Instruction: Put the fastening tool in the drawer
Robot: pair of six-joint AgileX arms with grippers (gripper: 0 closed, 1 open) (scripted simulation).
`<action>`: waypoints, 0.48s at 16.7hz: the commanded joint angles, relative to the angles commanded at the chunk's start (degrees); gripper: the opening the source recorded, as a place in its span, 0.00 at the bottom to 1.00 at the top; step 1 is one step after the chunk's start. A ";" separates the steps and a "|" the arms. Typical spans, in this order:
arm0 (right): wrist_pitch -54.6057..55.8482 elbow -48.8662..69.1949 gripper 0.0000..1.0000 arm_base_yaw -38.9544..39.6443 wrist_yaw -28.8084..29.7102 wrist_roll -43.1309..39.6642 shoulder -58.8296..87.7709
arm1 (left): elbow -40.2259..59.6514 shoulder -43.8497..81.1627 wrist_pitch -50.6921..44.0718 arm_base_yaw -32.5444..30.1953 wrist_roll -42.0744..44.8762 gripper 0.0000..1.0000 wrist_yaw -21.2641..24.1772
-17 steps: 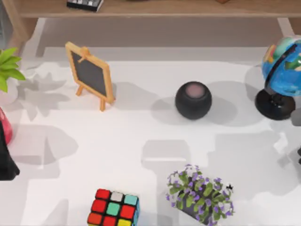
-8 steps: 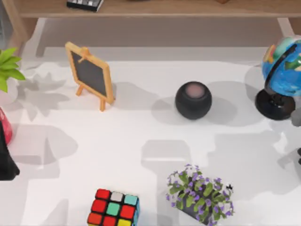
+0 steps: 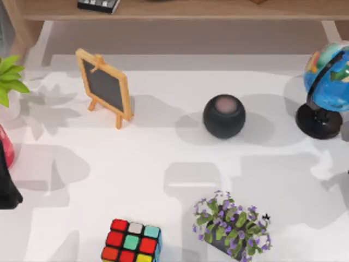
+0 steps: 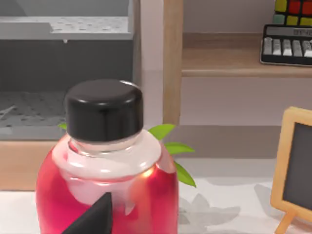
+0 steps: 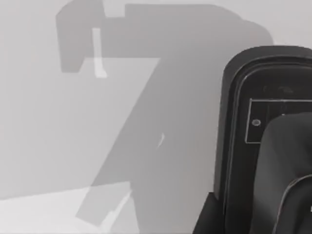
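In the right wrist view a black rounded object (image 5: 243, 122) with a rectangular outline on its face stands close by on the white table. I cannot tell whether it is the fastening tool. A grey drawer unit (image 4: 63, 58) with a perforated floor stands open behind a red bottle (image 4: 105, 185) with a black cap. My left gripper (image 3: 6, 188) is a dark mass at the table's left edge, right beside that bottle (image 3: 4, 146). A sliver of my right arm (image 3: 347, 174) shows at the right edge.
On the table stand a small chalkboard easel (image 3: 104, 87), a black round speaker (image 3: 224, 116), a globe (image 3: 327, 90), a purple flower pot (image 3: 232, 225), a colour cube (image 3: 131, 241) and a green plant (image 3: 10, 76). A wooden shelf (image 3: 180, 10) with a keyboard (image 4: 287, 45) runs along the back.
A grey part of my right arm that showed at the right edge near the globe half a second ago has slipped out past that edge. Nothing else moved.
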 joint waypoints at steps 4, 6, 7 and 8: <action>-2.46 1.40 0.00 -0.02 0.00 -0.01 -1.53 | 0.00 0.00 0.00 0.00 0.00 1.00 0.00; -2.32 1.24 0.00 0.01 -0.02 0.07 -1.27 | 0.00 0.00 0.00 0.00 0.00 1.00 0.00; -2.32 1.24 0.00 0.01 -0.02 0.07 -1.27 | 0.00 0.00 0.00 0.00 0.00 1.00 0.00; -2.65 1.78 0.00 -0.29 0.11 0.07 -1.71 | 0.00 0.00 0.00 0.00 0.00 1.00 0.00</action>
